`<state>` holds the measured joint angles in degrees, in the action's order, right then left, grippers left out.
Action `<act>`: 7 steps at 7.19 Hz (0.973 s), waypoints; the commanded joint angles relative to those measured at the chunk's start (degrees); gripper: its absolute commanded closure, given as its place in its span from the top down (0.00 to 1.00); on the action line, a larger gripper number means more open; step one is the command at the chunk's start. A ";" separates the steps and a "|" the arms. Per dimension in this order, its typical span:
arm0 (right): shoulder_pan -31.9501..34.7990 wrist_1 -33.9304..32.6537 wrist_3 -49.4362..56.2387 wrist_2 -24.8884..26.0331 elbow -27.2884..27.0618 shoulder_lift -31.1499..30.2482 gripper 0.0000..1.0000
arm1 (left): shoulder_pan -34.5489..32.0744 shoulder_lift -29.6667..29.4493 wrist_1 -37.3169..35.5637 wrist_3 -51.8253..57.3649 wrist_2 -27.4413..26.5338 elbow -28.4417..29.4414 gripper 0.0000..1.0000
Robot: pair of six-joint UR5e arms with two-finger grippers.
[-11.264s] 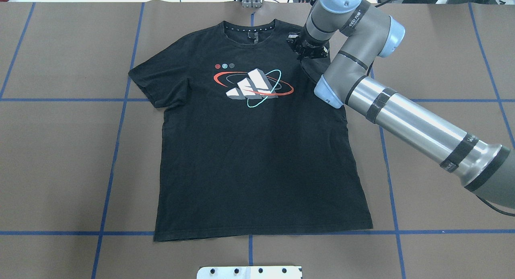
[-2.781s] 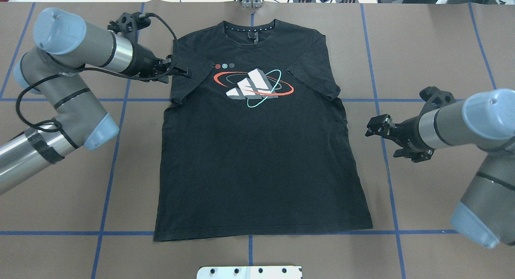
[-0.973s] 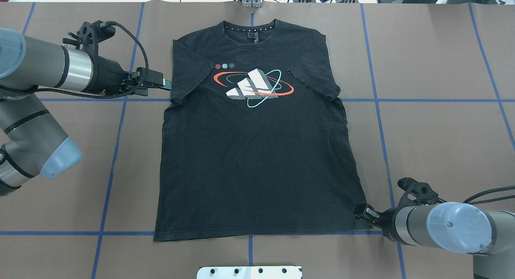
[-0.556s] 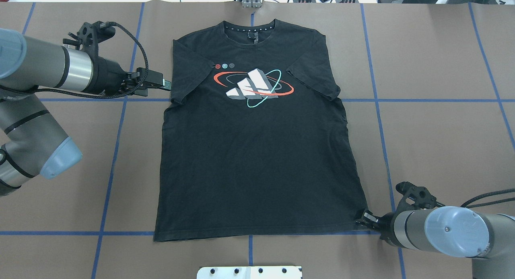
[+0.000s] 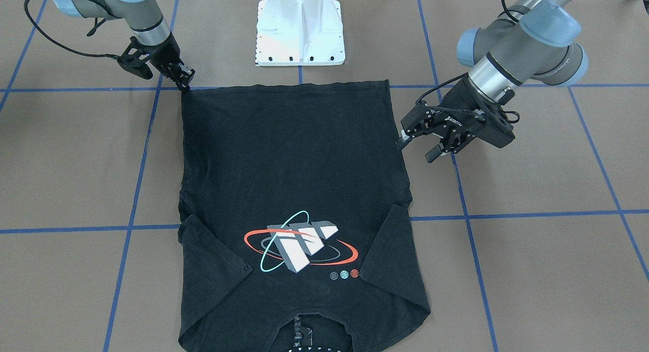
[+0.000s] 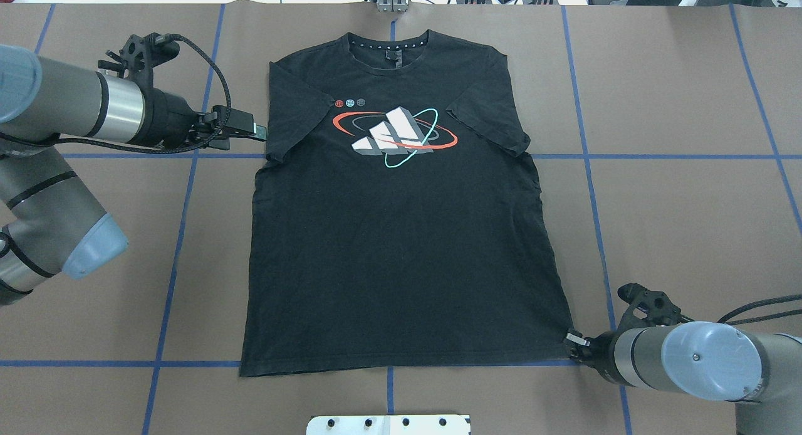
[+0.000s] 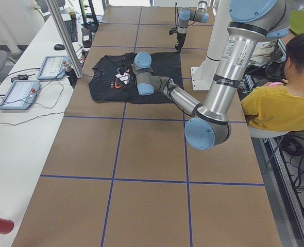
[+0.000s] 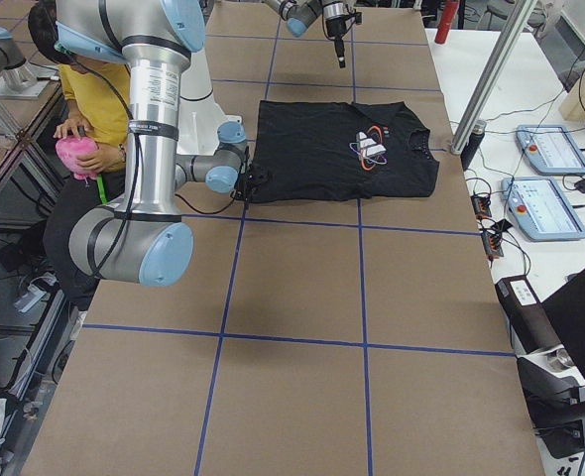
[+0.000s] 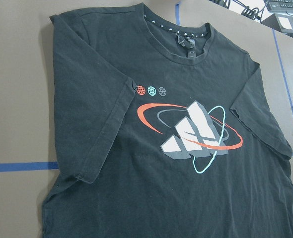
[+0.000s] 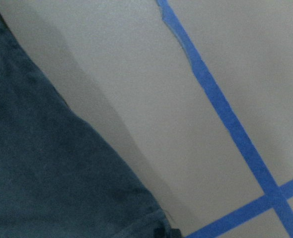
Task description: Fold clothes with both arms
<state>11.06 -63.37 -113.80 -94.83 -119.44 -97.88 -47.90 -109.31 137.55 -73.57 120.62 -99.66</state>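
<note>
The black T-shirt (image 6: 401,247) lies flat, graphic up, collar at the far side, both sleeves folded inward; it also shows in the front view (image 5: 289,159) and the left wrist view (image 9: 186,148). My left gripper (image 6: 258,133) hovers open beside the folded left sleeve's edge, holding nothing; the front view (image 5: 416,148) shows its fingers apart. My right gripper (image 6: 575,342) is low at the hem's near-right corner, also in the front view (image 5: 185,84). It is closing on the hem. The right wrist view shows only the shirt's edge (image 10: 37,173) and table.
The white pedestal base (image 5: 300,32) stands just behind the hem. Blue tape lines (image 6: 589,156) grid the brown table. An operator in yellow (image 7: 281,108) sits beside the base. Tablets (image 8: 545,149) lie on the side bench beyond the collar.
Over the earlier frames both sleeves were folded in. In the last second my right gripper was closing at the hem's corner; the left arm held still.
</note>
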 commanded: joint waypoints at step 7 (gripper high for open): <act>-6.05 0.26 -3.00 0.08 -7.48 -4.69 0.00 | 14.38 19.57 -0.35 -19.64 -11.96 -14.60 0.98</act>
<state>6.00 -63.11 -116.19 -95.01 -126.55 -102.58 -37.28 -91.14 137.32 -88.88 111.42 -113.74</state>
